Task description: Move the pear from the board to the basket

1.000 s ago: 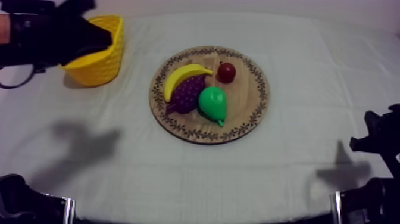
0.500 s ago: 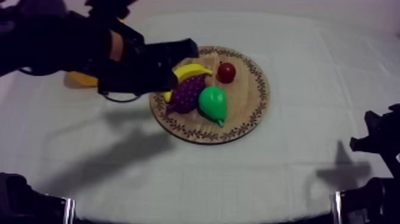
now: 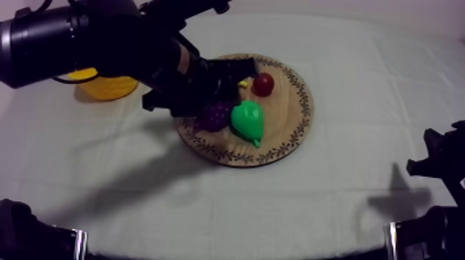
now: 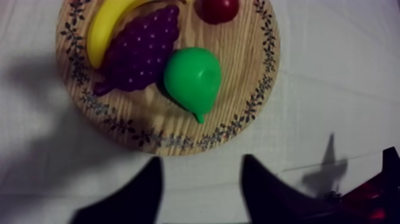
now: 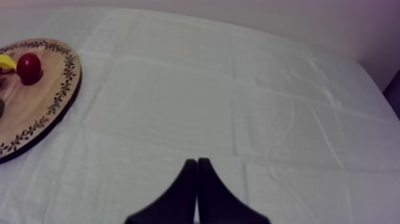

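— Where's the pear?

— The pear [image 4: 192, 79] lies on its side on the wooden board [image 4: 245, 62], about the middle, with its fat end up against the bunch of grapes [image 4: 140, 53].

— Which way does it point?

— Its long axis runs from the middle of the board out toward the rim. The narrow stem end points at the rim on the side away from the small red fruit [image 3: 263, 84], toward the near edge of the table.

— What else is on the board?

— The banana [image 4: 104, 27] curves along the far side of the grapes, touching them. The red fruit sits apart from the pear, close to the patterned rim.

— And the yellow basket?

— The yellow basket [image 3: 111, 88] stands off the board on the cloth [image 3: 346, 200], at the left side of the table. The left arm crosses over its mouth, so I cannot tell what is in it.

— The hands?

— The left gripper [image 4: 201, 161] hangs above the board with its fingers wide apart and nothing between them, the pear's tip pointing toward the gap. The right gripper [image 5: 194, 162] sits low at its own side, well clear of the board, with its fingers pressed together on nothing.
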Robot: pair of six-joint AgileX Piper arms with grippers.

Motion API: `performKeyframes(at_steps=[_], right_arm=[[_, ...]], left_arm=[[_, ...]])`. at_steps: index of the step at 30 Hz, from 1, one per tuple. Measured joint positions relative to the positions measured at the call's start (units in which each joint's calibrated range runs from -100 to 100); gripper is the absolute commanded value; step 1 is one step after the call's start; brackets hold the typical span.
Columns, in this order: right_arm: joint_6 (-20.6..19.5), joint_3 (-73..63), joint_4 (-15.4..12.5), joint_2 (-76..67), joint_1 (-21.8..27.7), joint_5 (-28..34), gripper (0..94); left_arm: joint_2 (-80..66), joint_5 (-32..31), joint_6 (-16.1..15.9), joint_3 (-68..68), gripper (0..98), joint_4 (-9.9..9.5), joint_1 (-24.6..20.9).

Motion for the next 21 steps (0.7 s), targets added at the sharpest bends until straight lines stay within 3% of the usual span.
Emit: performKeyframes(at_steps=[4, 9, 14, 21], right_arm=[[0.00, 0.00, 0.00, 0.00, 0.00, 0.00, 0.4], [0.00, 0.00, 0.00, 0.00, 0.00, 0.00, 0.4], [0.00, 0.00, 0.00, 0.00, 0.00, 0.00, 0.4], [0.00, 0.00, 0.00, 0.00, 0.00, 0.00, 0.4]], left_arm=[[-0.81, -0.08, 1.86, 1.12, 95.0, -0.88, 0.23], [-0.83, -0.25, 2.35, 2.04, 95.6, -0.92, -0.06], [1.44, -0.84, 1.65, 1.23, 95.2, -0.20, -0.61], [8.93, 1.05, -1.07, -4.21, 93.6, 2.22, -2.37]])
